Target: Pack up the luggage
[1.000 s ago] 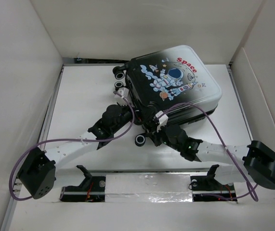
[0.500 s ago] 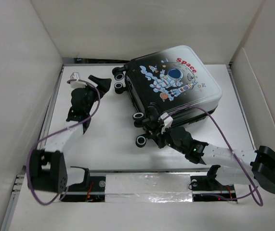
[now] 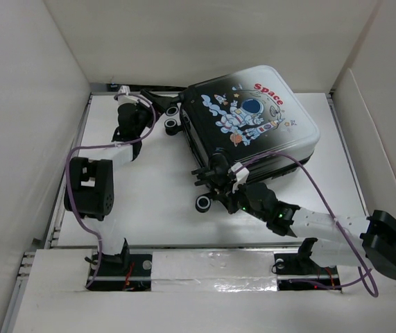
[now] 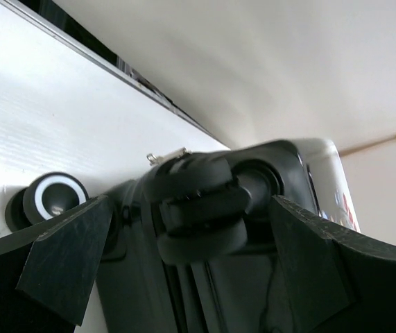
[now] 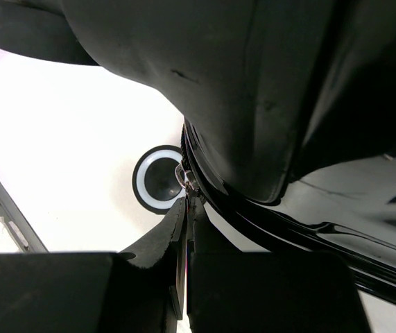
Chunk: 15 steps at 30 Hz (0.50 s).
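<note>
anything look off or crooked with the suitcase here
Nothing spilled or damaged. The luggage lies flat but turned askew to the table edges, wheels facing left. The left gripper is open in front of a far wheel; the right gripper is shut at the zipper seam.

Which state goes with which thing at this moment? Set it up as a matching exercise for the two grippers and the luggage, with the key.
Things:
1. left gripper
2. right gripper
3. luggage

States:
a. lying flat, astronaut print facing up
b. shut on the zip pull
c. open, facing a wheel

Pairs: 1-c, 2-b, 3-a
</note>
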Available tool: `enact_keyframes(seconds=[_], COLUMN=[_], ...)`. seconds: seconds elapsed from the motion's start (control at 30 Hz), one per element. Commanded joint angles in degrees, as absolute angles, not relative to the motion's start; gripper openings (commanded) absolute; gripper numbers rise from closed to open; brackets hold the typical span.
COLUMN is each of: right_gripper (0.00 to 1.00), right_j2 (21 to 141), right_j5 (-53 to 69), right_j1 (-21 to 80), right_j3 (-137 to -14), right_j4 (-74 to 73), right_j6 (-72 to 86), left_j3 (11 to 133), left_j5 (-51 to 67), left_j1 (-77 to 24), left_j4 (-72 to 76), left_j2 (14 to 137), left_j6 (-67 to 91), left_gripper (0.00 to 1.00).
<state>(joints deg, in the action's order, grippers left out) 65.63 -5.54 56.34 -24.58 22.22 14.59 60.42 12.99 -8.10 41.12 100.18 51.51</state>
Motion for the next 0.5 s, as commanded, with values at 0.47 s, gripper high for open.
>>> enact_keyframes(seconds=[0.47], right_gripper=[0.0], right_j2=[67.32], right_j5=[1.14], right_j1=[57.3], right_j3=[-24.43], right_j4=[25.4], right_j6=[15.56], left_j3=[70.32], left_j5=[15.47], left_j1=[-8.0], left_j4=[56.32], left_j2=[112.93], left_j6=[64.15], left_gripper=[0.88])
